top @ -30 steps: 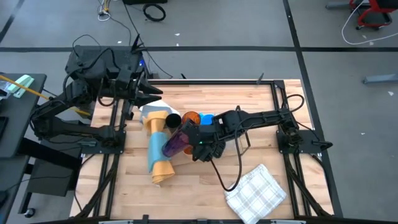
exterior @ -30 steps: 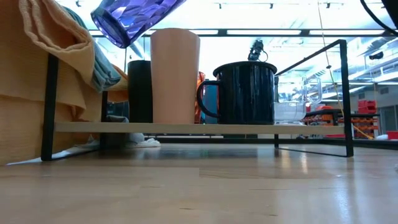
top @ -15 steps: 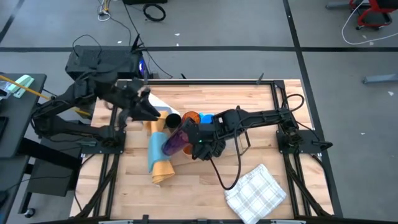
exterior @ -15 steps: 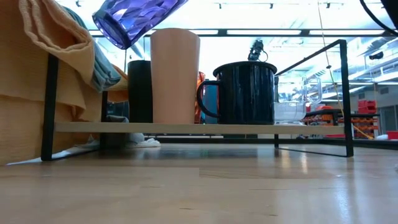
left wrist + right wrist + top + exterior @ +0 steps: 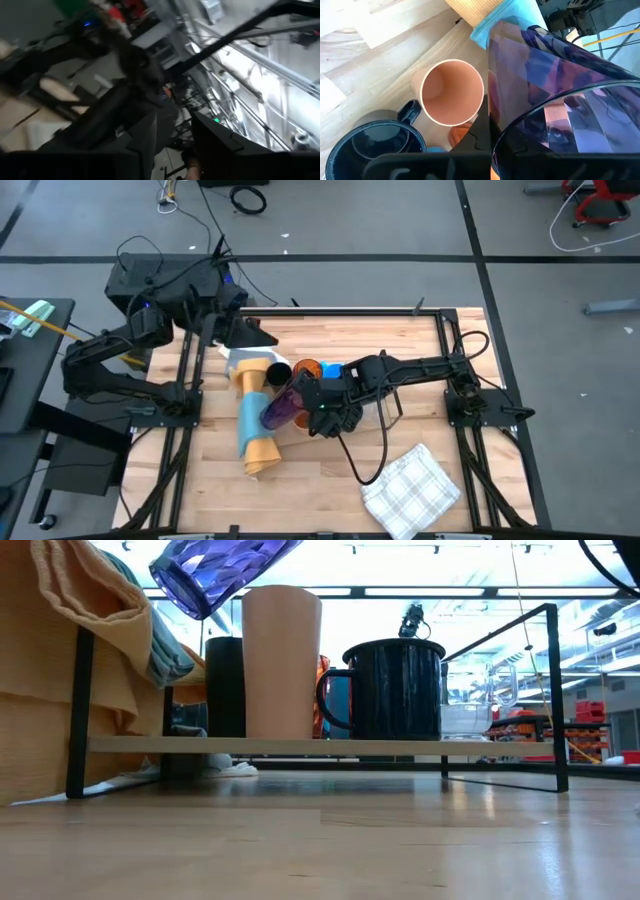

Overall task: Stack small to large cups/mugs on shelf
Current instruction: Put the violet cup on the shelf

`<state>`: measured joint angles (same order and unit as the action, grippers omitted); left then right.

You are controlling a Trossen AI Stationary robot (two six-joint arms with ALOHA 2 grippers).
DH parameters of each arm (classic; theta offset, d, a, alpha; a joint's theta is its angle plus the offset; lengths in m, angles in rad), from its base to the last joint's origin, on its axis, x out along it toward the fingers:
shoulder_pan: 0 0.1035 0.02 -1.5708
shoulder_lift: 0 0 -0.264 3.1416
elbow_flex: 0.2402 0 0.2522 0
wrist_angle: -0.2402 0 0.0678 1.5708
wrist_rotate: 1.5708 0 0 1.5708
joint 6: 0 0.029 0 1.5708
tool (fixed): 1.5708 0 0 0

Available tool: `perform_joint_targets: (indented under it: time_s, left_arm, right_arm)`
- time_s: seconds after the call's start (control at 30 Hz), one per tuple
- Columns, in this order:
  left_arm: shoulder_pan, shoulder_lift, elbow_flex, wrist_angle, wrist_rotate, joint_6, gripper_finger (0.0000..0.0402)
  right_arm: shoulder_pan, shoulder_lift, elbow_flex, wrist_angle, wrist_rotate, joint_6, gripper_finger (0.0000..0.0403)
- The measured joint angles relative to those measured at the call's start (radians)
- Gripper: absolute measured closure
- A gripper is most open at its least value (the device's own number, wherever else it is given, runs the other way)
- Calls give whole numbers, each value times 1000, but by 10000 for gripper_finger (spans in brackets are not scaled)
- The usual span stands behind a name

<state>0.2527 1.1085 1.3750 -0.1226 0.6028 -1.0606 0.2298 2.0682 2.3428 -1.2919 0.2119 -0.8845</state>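
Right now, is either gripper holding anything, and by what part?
The right gripper holds the purple tumbler by its rim, tilted above the peach cup. The left gripper holds nothing.

Pale planked wood for the table, thin matt black metal rod for the shelf, faceted glossy translucent purple tumbler, smooth matt peach cup, glossy dark handled mug, soft rolled yellow-and-blue cloth.

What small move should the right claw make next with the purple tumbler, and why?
Probably level and lower it. The right claw holds the purple translucent tumbler tilted, above the tall peach cup on the black rod shelf.
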Motion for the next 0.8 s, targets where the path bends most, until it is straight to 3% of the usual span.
perform_joint_targets:
  time_s: [0.13,0.27,0.37,0.47,0.53,0.67,0.8]
  left_arm:
    - [-2,5,0,48,-44,17,280]
    - [2,19,1,54,-77,-81,283]
    - [18,31,4,48,-54,-215,283]
    - [-6,76,76,46,-5,-227,283]
    - [-27,132,190,45,-8,-215,283]
    - [-68,279,562,29,-11,-127,290]
    - [-107,453,985,-379,-21,-4,313]
  right_arm:
    - [2,0,0,0,0,0,398]
    - [3,0,0,-1,0,0,398]
    - [2,0,0,-2,0,0,398]
    - [2,0,0,-2,0,0,398]
    - [2,0,0,-1,0,2,398]
    - [2,0,0,-3,0,2,398]
    - [2,0,0,-4,0,2,398]
